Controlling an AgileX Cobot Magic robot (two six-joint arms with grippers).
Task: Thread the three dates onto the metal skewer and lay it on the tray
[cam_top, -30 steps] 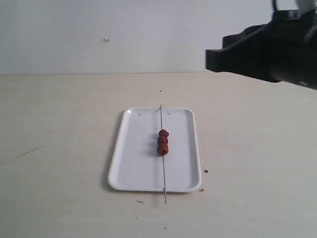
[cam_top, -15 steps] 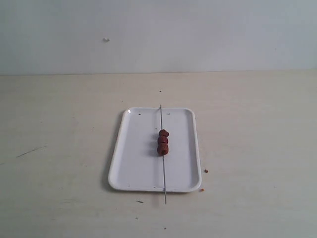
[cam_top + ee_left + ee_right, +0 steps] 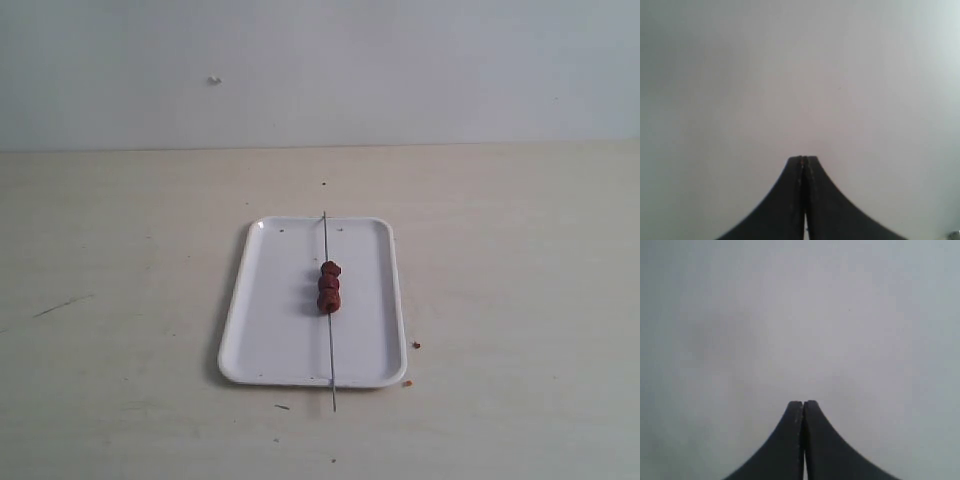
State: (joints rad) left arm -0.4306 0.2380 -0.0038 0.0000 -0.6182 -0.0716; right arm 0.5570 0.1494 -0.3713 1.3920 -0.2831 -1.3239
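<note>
- A flat white rectangular tray with rounded corners (image 3: 270, 330) lies at the middle of the pale beige tabletop (image 3: 120, 300). Only the exterior view shows it.
- A very thin, dark grey metal skewer (image 3: 331, 365) lies lengthwise on the tray, a little right of its centre line. Its far end reaches the far rim. Its near end juts past the near rim over the tabletop, where the rod is so fine that it is hard to follow.
- Three small, dark reddish-brown, wrinkled dates (image 3: 330, 287) sit threaded on the skewer near the middle of the tray, touching one another in a short row. The fruit hides the stretch of rod that passes through it.
- Tiny reddish crumbs (image 3: 415, 345) lie on the tabletop just beside the tray's right rim and by its near right corner.
- In the left wrist view the black left pincer (image 3: 804, 161) is clenched, fingers pressed together with nothing between them. Its base is cut off by the frame edge, and behind it is only a blurred pale grey surface.
- In the right wrist view the black right pincer (image 3: 803, 404) is likewise clenched on nothing and cut off at its base, against the same featureless grey.
- On the pale grey wall (image 3: 400, 70) behind the tabletop sits a light speck (image 3: 214, 80), too small to identify.
</note>
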